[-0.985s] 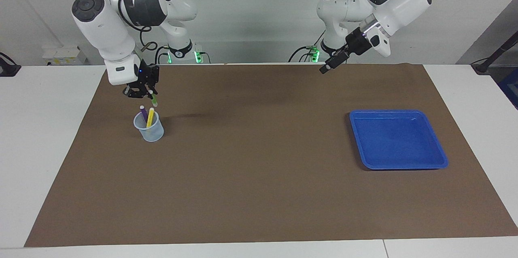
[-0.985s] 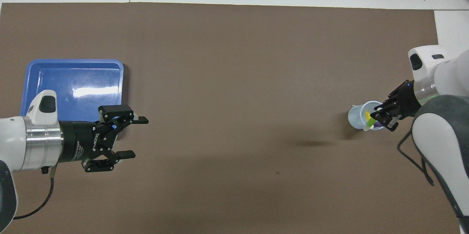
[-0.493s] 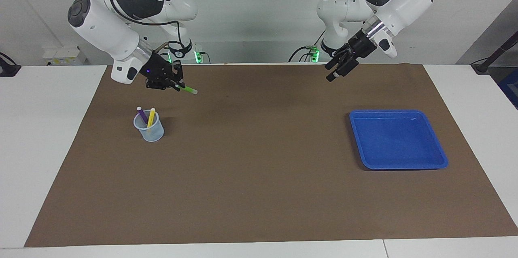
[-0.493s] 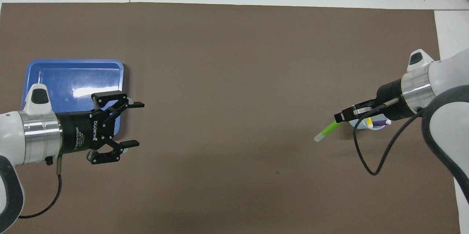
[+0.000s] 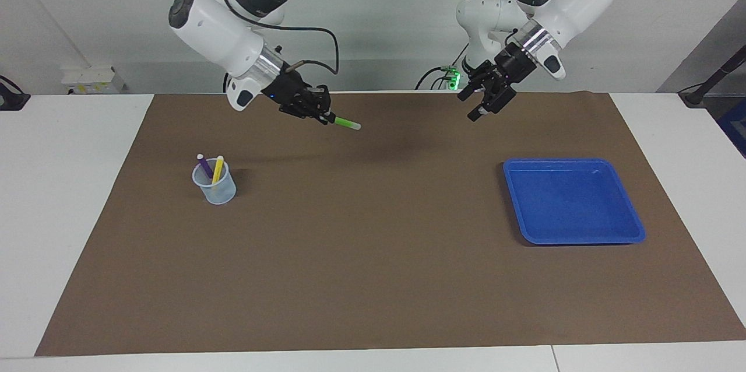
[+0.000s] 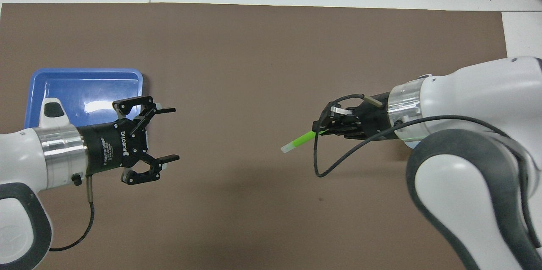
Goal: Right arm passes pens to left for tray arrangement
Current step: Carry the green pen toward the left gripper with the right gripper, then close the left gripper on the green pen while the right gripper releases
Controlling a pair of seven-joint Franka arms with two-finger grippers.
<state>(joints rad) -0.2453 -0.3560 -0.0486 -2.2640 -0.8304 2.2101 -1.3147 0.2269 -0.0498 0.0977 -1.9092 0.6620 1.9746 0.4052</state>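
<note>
- Brown matting (image 5: 373, 255) covers the white table (image 5: 58, 214); every place below is given from the blue tray (image 5: 574, 202).
- That tray is shallow, nearly square with rounded corners and a raised rim, lying toward the left arm's end of the mat with nothing in it.
- Right arm (image 5: 221, 28): half a second ago it was above the cup; it has swung toward the tray, though well short of it.
- Right gripper (image 5: 319, 113) is clamped on the green pen (image 5: 347, 123), which juts out pale tip first, up in the air over bare mat.
- Left gripper (image 6: 167, 134) hangs by the tray's edge nearer the right arm, jaws spread wide and holding nothing; it has barely moved.
- Clear cup (image 5: 215, 183) stands well apart from the tray, at the right arm's end, unmoved.
- Purple pen (image 5: 204, 166) and yellow pen (image 5: 217, 168) lean inside it.
- From overhead the right arm hides the cup and both pens.
</note>
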